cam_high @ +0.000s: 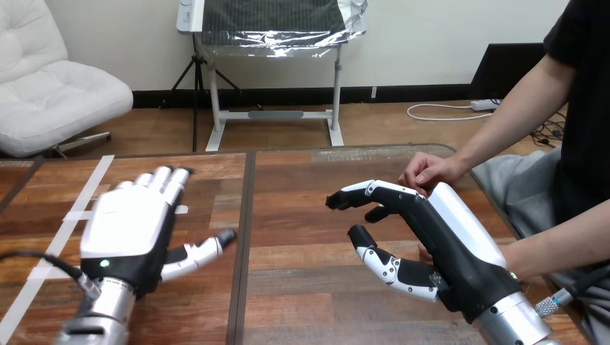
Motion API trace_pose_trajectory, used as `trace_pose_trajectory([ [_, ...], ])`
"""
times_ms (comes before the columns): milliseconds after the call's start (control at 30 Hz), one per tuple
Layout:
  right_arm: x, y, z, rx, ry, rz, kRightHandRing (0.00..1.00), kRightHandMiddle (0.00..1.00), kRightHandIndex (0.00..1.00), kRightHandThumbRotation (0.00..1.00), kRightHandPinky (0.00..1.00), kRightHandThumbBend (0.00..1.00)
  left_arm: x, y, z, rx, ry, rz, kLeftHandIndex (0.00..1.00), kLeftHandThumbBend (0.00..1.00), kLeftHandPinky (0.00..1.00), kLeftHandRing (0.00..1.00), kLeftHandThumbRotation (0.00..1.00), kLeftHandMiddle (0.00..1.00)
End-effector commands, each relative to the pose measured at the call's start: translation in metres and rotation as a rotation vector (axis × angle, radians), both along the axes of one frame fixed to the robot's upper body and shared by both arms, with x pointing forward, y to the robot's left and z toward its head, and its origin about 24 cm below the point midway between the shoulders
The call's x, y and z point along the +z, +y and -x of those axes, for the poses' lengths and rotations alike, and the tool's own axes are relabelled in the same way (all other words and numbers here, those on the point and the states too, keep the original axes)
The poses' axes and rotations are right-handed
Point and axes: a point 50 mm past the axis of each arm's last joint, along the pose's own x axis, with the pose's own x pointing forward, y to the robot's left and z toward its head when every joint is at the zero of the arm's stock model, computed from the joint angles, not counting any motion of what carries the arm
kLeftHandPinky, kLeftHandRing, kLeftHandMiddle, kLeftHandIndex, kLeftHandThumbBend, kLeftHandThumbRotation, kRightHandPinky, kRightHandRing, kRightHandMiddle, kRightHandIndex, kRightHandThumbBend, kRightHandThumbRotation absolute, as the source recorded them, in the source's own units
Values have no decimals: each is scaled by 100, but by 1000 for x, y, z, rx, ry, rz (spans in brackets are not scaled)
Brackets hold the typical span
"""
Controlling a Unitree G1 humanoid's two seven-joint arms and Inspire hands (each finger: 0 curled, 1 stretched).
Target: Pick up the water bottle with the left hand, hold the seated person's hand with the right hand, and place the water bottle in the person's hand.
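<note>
Left hand flat, fingers straight, empty over wood-grain table; right hand loosely open, empty, beside person's curled hand.

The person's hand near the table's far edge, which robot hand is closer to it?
Right. The right robot hand is just beside the person's hand; the left robot hand is far off toward the view's left.

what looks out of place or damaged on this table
Nothing stands out: the left hand and right hand are open over the table, and white tape strips lie flat at its left.
</note>
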Motion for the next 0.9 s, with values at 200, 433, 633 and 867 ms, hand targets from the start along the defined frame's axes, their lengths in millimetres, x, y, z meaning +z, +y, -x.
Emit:
trace_pose_trajectory([
  [200,21,1,-8,18,-108,-5,76,73,69,0,66,19,45,39,-30,-17,144,-263,98,76,97,98,30,99],
  [433,20,1,-7,20,-107,-7,76,73,69,0,66,19,53,45,-41,-17,233,-345,96,80,97,99,13,98],
  [633,19,1,-6,21,-100,-10,76,73,69,0,66,19,55,47,-48,-28,269,-407,94,80,96,98,8,97],
  [867,19,2,-5,24,-97,-17,75,73,69,0,66,19,56,47,-53,-55,264,-471,91,81,93,95,5,95],
])
